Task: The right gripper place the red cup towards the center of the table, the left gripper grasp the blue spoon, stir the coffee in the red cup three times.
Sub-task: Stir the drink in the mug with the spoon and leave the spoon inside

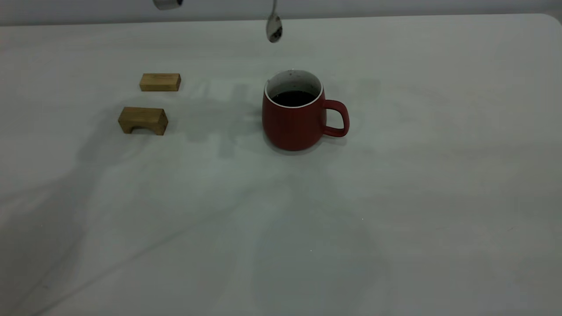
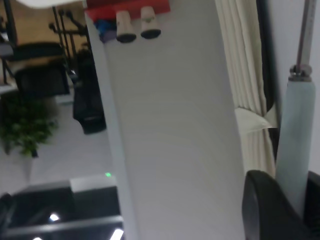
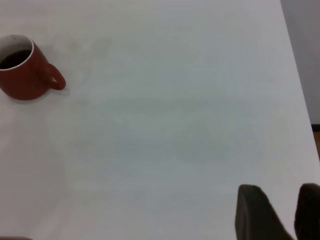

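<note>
The red cup (image 1: 295, 118) stands upright near the middle of the table (image 1: 395, 197), its handle toward the right, with dark coffee (image 1: 293, 97) inside. Above and behind it hangs the blue spoon (image 1: 274, 28), bowl down and clear of the cup's rim. In the left wrist view my left gripper (image 2: 292, 200) is shut on the pale blue handle of the spoon (image 2: 295, 130). My right gripper (image 3: 280, 200) is partly open and holds nothing, hanging over bare table far from the cup (image 3: 22, 75).
Two small wooden blocks (image 1: 160, 82) (image 1: 142, 120) lie left of the cup. A silver-grey part of the left arm (image 1: 167, 3) shows at the top edge. The table's rounded corner is at the far right.
</note>
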Controlling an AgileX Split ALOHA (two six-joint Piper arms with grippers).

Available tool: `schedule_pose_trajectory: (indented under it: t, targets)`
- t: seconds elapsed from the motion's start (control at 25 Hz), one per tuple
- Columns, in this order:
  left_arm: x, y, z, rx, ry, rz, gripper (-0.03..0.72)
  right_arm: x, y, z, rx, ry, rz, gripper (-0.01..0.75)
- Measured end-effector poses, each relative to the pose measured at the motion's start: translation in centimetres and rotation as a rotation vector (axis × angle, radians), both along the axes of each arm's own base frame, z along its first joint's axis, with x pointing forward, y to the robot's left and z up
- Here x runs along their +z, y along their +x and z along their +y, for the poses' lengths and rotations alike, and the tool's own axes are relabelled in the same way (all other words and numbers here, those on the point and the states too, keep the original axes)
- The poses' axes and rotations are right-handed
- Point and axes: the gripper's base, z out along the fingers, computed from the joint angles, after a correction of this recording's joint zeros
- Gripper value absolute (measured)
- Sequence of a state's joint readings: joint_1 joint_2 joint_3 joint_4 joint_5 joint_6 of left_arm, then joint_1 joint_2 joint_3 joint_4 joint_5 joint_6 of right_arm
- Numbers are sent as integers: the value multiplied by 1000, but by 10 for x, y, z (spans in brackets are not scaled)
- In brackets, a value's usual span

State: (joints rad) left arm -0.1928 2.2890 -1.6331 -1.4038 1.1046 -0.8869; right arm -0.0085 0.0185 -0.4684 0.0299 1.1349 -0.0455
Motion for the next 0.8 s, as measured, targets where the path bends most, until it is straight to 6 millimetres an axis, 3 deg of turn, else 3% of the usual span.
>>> schedule_pose_trajectory:
  t: [0.48, 0.68, 0.8]
  targets:
    - [-75, 2, -12, 54, 0, 212, 157, 0, 0, 0, 0, -1, 0, 237]
    - [-113, 3, -12, 55, 8, 115, 157, 0, 0, 0, 0, -1, 0, 237]
    - [-124, 6, -13, 85, -48, 27, 157, 0, 0, 0, 0, -1, 0, 237]
